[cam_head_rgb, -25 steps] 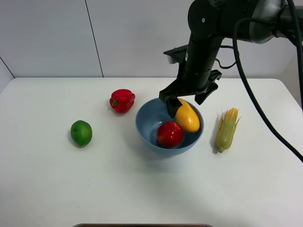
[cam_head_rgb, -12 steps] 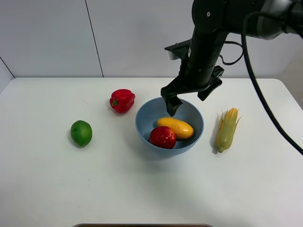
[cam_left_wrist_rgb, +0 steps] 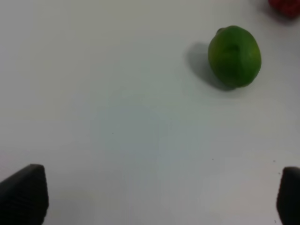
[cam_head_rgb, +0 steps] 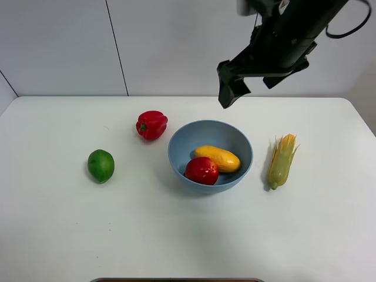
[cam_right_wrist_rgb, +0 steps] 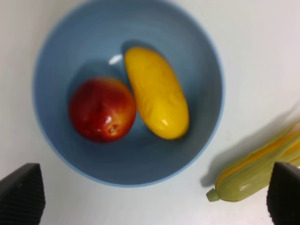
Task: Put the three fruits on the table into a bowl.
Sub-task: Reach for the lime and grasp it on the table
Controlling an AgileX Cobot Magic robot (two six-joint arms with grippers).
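The light-blue bowl [cam_head_rgb: 176, 148] stands mid-table and holds the red apple [cam_head_rgb: 202, 170] and the yellow-orange mango [cam_head_rgb: 218, 158], lying side by side. In the right wrist view the bowl's wall [cam_right_wrist_rgb: 56, 51], apple [cam_right_wrist_rgb: 102, 109] and mango [cam_right_wrist_rgb: 156, 92] lie straight below. My right gripper [cam_head_rgb: 227, 95] hangs open and empty well above the bowl's far rim; its fingers [cam_right_wrist_rgb: 21, 192] sit wide apart. The green lime [cam_head_rgb: 101, 165] lies alone on the white table [cam_head_rgb: 176, 235] at the left. My left gripper [cam_left_wrist_rgb: 154, 197] is open, above bare table short of the lime [cam_left_wrist_rgb: 234, 56].
A red bell pepper [cam_head_rgb: 151, 124] lies just left of the bowl's far side. A husked corn ear [cam_head_rgb: 281, 160] lies right of the bowl, also in the right wrist view [cam_right_wrist_rgb: 262, 173]. The left arm is out of the exterior view.
My right gripper let go of the mango, which dropped flat into the bowl beside the apple. The gripper then rose clear of the bowl. The lime has not moved.
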